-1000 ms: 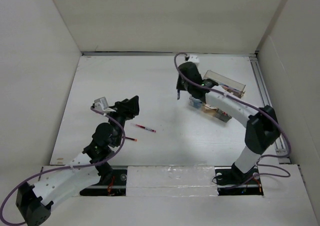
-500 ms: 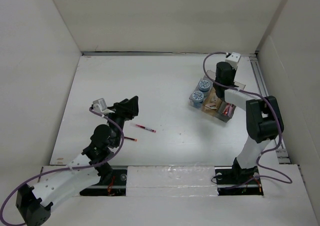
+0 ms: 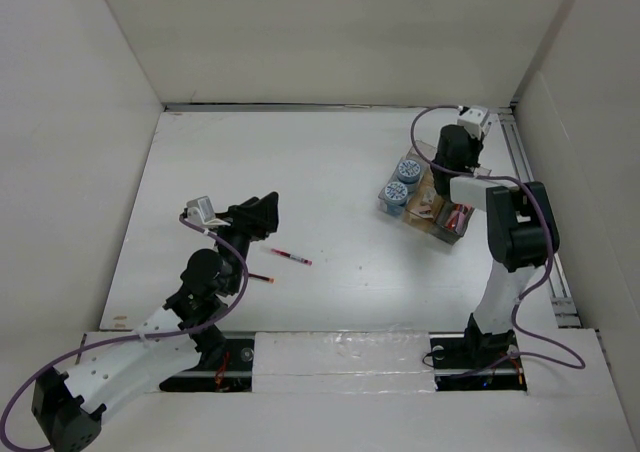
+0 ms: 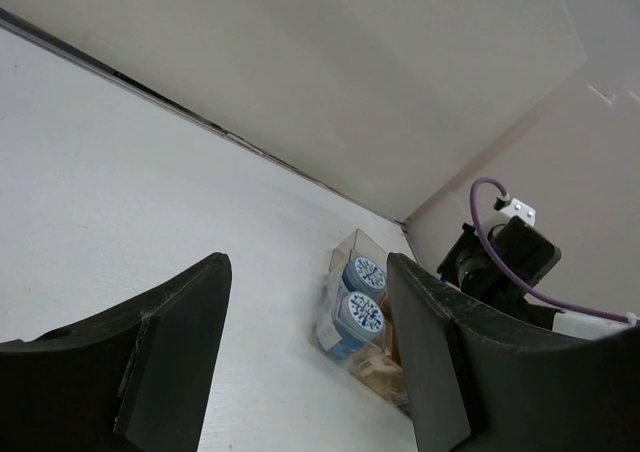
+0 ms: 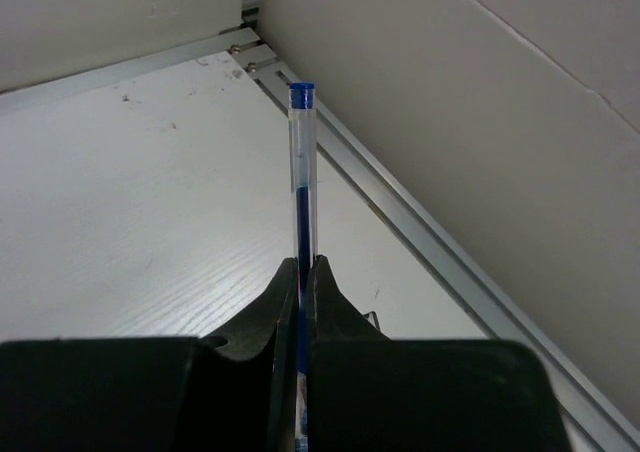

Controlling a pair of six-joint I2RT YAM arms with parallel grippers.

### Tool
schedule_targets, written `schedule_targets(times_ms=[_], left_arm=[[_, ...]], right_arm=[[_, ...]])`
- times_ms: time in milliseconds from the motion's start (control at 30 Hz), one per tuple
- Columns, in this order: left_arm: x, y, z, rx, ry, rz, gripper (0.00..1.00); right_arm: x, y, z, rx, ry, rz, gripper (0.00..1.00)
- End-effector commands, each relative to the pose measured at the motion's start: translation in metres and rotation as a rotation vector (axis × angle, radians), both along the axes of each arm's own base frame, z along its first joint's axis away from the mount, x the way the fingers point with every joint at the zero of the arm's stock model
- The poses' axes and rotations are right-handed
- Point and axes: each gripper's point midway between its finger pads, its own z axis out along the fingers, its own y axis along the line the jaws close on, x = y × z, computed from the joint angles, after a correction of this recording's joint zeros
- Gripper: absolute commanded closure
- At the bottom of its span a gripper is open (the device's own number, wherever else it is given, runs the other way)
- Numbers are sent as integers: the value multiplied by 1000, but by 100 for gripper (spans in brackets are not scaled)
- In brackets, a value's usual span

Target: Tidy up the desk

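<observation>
The desk [image 3: 300, 162] is the broad white tabletop that fills the floor of the walled enclosure, with both arm bases at its near edge and a metal rail [image 5: 420, 242] along its right side. The right gripper [image 5: 303, 272] is clamped on a blue pen [image 5: 302, 162]. Its two fingers pinch the clear barrel low down, so the capped end sticks out well past the fingertips, above the desk near the far right corner. That arm is folded back over the right side of the desk, beside a clear compartment tray [image 3: 425, 207]. The tray holds two round blue-topped containers [image 3: 403, 179] at its left end and some smaller, mixed items that cannot be made out in its other compartments. The left gripper [image 4: 305, 342] is released, its jaws spread wide with nothing between them, and it hangs above the left half of the desk, facing the tray. A red pen [image 3: 291, 258] lies flat on the desk just right of that arm, apart from the gripper, and a second thin red-tipped stick [image 3: 262, 277] lies nearer the arm.
</observation>
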Motion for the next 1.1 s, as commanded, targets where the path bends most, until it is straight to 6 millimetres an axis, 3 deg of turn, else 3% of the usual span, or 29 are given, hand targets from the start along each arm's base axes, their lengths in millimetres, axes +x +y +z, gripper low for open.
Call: schedule_targets(times_ms=[0,200,433,500,667,800,867,900,967,1000,1033,1067], left_arm=[[-3,-3,13,-31,-39,-25,41],[-1,-5,10,-28,-32,-26,41],[-2,-4,13,-34,-39,-27,41],[-3,-5,13,-33,-40,-33,41],[-3,-5,13,-31,-37,-32,41],[-4,-4,14,-36,-44,-32,41],[-3,-2,14,-34,-40,-22,41],[-4,-2,14,-35,-42,-22,41],[-4,-1,13,-36,-41,-19,41],[-4,0,13,-37,-42,-16,41],[-3,1,12,-35,-37,-9,41],[-3,2,12,-40,-34,-3,41]], right_arm=[[-1,2,14,10,-84,-18,100],[-16,8,4,-2,-75,-16,99],[-22,21,1,-31,-42,4,86],[-24,32,6,-38,-54,9,82],[-26,62,26,11,-122,80,54],[-32,86,35,24,-162,80,53],[-38,99,45,52,-189,84,55],[-41,120,50,71,-196,122,57],[-48,147,62,162,-205,183,73],[-50,166,65,209,-187,234,80],[-52,208,60,282,-132,390,99],[-62,230,47,366,-59,464,100]])
